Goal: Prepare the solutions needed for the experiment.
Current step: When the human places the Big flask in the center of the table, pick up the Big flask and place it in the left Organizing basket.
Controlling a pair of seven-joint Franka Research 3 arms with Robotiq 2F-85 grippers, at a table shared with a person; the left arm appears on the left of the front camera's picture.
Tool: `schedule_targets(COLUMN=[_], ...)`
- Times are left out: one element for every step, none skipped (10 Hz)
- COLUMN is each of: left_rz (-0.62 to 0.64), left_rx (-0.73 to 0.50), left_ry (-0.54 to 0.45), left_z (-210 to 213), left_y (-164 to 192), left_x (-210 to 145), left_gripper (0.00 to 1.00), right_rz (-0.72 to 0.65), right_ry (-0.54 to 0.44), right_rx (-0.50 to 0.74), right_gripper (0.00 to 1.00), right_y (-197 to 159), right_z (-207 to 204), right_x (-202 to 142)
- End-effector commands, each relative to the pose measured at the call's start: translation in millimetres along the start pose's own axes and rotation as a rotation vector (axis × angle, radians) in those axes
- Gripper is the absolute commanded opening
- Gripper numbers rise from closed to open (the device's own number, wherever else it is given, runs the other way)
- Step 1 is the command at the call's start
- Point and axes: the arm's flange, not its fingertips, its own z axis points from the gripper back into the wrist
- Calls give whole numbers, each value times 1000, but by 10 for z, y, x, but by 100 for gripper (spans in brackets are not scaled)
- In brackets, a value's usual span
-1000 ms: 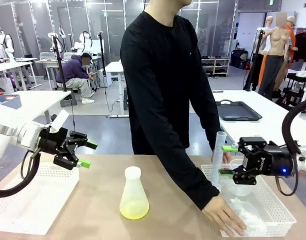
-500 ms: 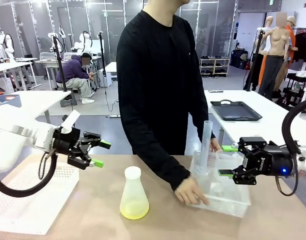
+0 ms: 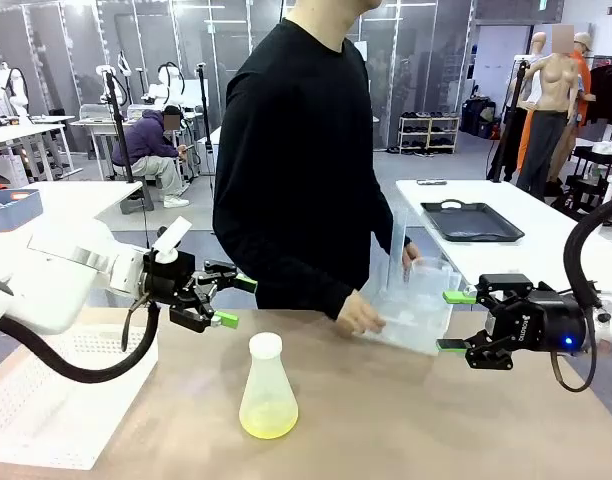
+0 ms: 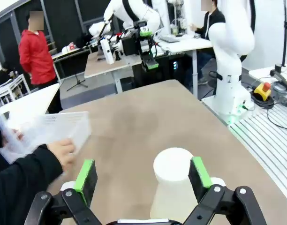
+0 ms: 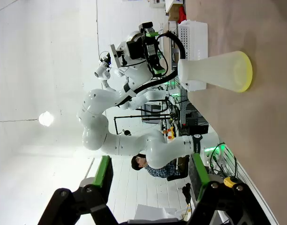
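The solutions (image 3: 267, 424) are a thin layer of pale yellow-green liquid at the bottom of a translucent plastic conical flask (image 3: 267, 392) with a wide white neck. The flask stands upright on the brown table (image 3: 386, 420), below and a little in front of my left gripper (image 3: 226, 301), and well apart from my right gripper (image 3: 454, 322), on its inner side.

In my left wrist view the white neck (image 4: 173, 164) is between my two green pads (image 4: 85, 171), a bit nearer to one of them, and my left jaws are spread wide with nothing in them. My right jaws are also apart and empty.

I judge the step in hand is to take the flask by its neck with the left gripper. To do it well I should centre the neck between the pads, come down straight, and close gently, because the plastic is light and could tip.

Just beside my right gripper, the person's hand (image 3: 358, 316) is carrying a clear plastic tray (image 3: 411, 305) with a tall cylinder above the table, so I should keep my right arm quiet. A white perforated tray (image 3: 66, 400) lies under my left arm.
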Motion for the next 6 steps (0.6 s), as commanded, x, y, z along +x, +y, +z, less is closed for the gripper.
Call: schedule_targets(left_rz=[-8, -25, -35, -31, -44, -56], left_rx=[-32, -83, -102, -129, -147, -172], left_ry=[-83, -89, -101, -128, -145, -168], left_z=[-90, -126, -147, -156, -156, -139], left_y=[86, 55, 43, 42, 39, 33], left_x=[-117, -192, -272, -352, -404, -436], left_gripper=[100, 100, 100, 100, 100, 100], right_rz=[-1, -1, -1, -1, -1, -1], right_ry=[-8, -8, -8, -8, -8, -8], right_rx=[7, 7, 7, 7, 7, 7], right_gripper=[82, 82, 82, 82, 82, 82], right_y=[4, 4, 4, 4, 4, 4], right_z=[-8, -8, -8, -8, -8, -8], right_x=[-6, -6, -6, -6, -6, -6])
